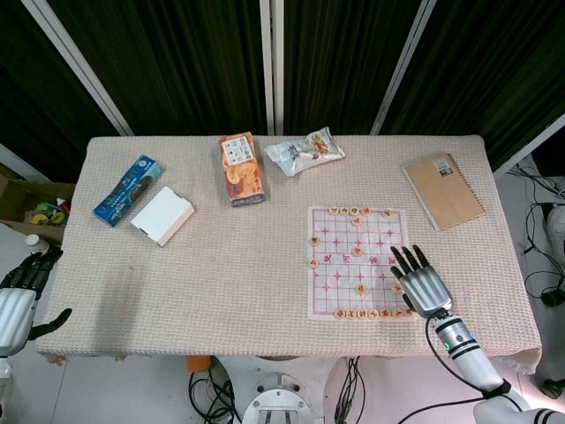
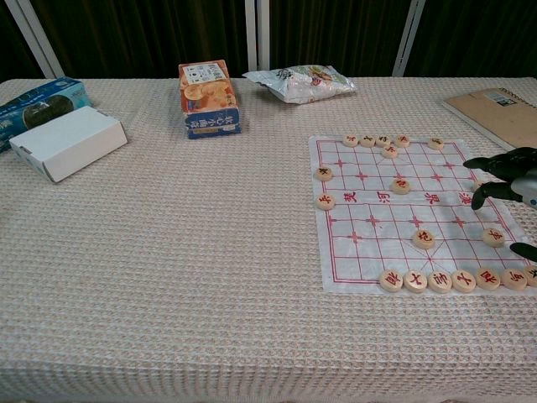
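Right robot hand (image 1: 420,283) is over the right edge of the chess board sheet (image 1: 360,262), fingers spread and pointing away from the robot, nothing gripped; in the chest view only its dark fingertips (image 2: 502,172) show at the frame's right edge, above the board. Nearest pieces: one chess piece (image 2: 492,237) just beside the fingers and the near row of pieces (image 2: 440,280) along the board's front edge. A lone piece (image 2: 424,239) sits mid-board, and more pieces line the far row (image 2: 377,141). Left robot hand (image 1: 22,291) is off the left edge of the desk (image 1: 221,265), well apart from everything, fingers apart, holding nothing. Rest of the desk: spiral notebook (image 1: 442,190) at far right, snack bag (image 1: 305,151) and orange-blue carton (image 1: 240,168) at the far middle, white box (image 1: 162,215) and blue box (image 1: 128,190) side by side at far left.
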You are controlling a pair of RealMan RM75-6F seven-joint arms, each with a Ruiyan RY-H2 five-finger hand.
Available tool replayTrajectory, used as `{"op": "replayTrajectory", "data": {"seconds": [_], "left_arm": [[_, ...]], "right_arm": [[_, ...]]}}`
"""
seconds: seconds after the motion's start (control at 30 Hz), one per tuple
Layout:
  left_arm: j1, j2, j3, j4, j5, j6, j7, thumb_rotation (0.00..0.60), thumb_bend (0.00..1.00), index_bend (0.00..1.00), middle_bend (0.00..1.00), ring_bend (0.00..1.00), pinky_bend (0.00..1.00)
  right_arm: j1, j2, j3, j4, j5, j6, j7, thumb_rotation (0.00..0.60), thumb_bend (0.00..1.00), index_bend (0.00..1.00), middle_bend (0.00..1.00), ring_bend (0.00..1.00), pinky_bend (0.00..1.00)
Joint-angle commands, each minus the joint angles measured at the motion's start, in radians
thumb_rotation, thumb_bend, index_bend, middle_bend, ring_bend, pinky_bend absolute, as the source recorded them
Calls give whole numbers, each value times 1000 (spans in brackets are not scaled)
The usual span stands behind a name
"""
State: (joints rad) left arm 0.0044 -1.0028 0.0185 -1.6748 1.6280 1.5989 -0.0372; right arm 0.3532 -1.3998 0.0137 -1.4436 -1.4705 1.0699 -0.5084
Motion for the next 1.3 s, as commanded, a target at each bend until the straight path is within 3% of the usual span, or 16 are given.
{"op": "replayTrajectory", "data": {"seconds": [0.03,1.3], "left_arm": [[0,0,0,1,1,0,0,600,206,81,126,91,224],[-6,-2,-1,0,-8,-12,6,600,206,82,126,91,224]], "right_arm": [[2,-2,-3,3,-3,5,6,600,300,300,0,0,0],[23,-38,-39,76,-47,43,56,600,306,431,0,0,0]]}}
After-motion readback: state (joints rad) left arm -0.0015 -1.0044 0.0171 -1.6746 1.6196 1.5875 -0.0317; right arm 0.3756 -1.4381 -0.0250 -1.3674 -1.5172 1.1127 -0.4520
